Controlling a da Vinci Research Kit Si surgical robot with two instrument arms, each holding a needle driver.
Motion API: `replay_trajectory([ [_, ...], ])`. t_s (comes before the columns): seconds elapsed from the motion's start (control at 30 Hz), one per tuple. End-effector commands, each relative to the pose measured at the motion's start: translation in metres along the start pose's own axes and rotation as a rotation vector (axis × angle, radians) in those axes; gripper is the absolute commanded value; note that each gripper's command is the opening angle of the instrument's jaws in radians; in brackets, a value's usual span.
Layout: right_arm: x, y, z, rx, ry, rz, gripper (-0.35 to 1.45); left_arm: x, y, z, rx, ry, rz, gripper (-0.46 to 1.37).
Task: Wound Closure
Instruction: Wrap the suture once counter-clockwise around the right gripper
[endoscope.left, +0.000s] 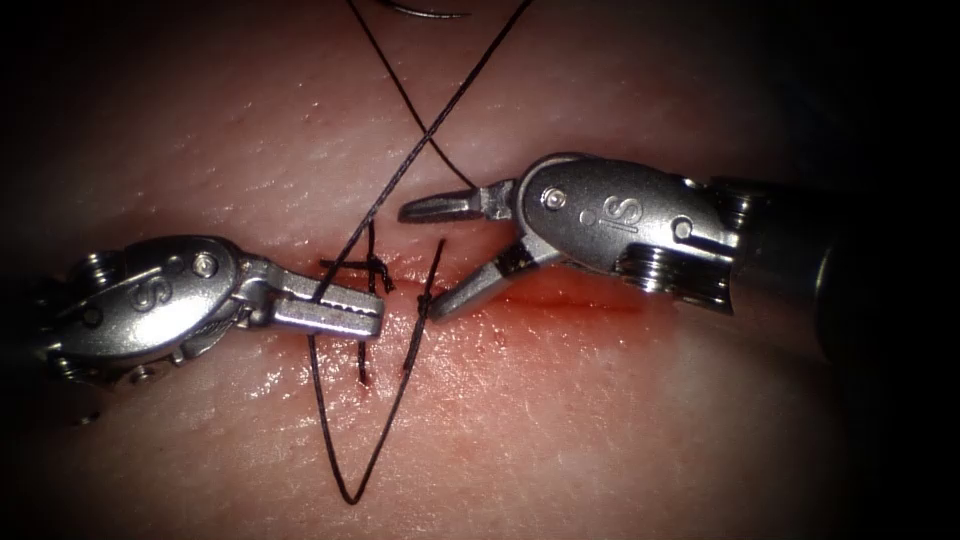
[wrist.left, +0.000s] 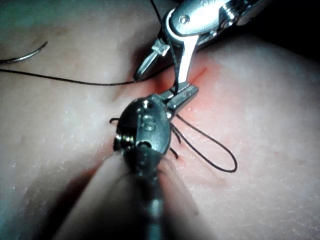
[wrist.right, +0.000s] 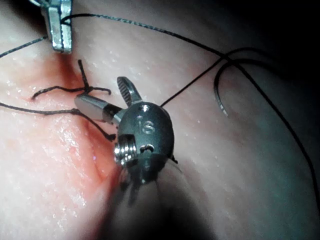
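Left end effector clamps thin dark thread; right end effector gapes empty; curved needle lies free on glistening tissue.

Left tool left of knot, right tool right, needle perhaps behind

My needle lies free on the tissue; dark thread loops below the knotted cut.

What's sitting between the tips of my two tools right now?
In the endoscope view, between the left tool, shut on the thread, and the open right tool lie the knotted stitch over the cut and a short thread end.
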Motion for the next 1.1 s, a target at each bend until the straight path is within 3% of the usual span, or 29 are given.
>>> replay_trajectory([
  [0.03, -0.0002, -0.0003, -0.0001, -0.038, 0.03, 0.015, 0.45, 0.0004, -0.0002, 0.0003, -0.01, 0.016, 0.002, -0.35],
  [0.1, -0.0004, -0.0004, -0.0002, -0.074, 0.065, 0.028, 0.2, 0.0014, -0.0007, 0.001, -0.024, 0.036, 0.005, -0.35],
  [0.13, -0.0006, -0.0005, -0.0002, -0.084, 0.086, 0.034, 0.0, 0.0017, -0.0009, 0.0013, -0.028, 0.042, 0.008, -0.35],
  [0.17, -0.0008, -0.0006, 0.0, -0.093, 0.105, 0.037, -0.34, 0.0022, -0.0011, 0.0017, -0.033, 0.051, 0.004, -0.35],
  [0.53, -0.0036, -0.0042, 0.0031, -0.15, 0.163, 0.06, -0.35, 0.0041, -0.0033, 0.0056, -0.083, 0.093, 0.002, -0.35],
  [0.73, -0.0031, -0.0054, 0.0038, -0.169, 0.233, 0.064, -0.35, 0.0047, -0.0044, 0.0069, -0.102, 0.127, 0.012, -0.35],
  [0.8, -0.0025, -0.0057, 0.0038, -0.193, 0.306, 0.074, -0.35, 0.0042, -0.005, 0.0073, -0.112, 0.131, 0.013, -0.35],
  [1.1, -0.0025, -0.0063, 0.004, -0.257, 0.397, 0.091, -0.35, 0.0023, -0.0065, 0.0066, -0.123, 0.164, 0.026, -0.35],
])
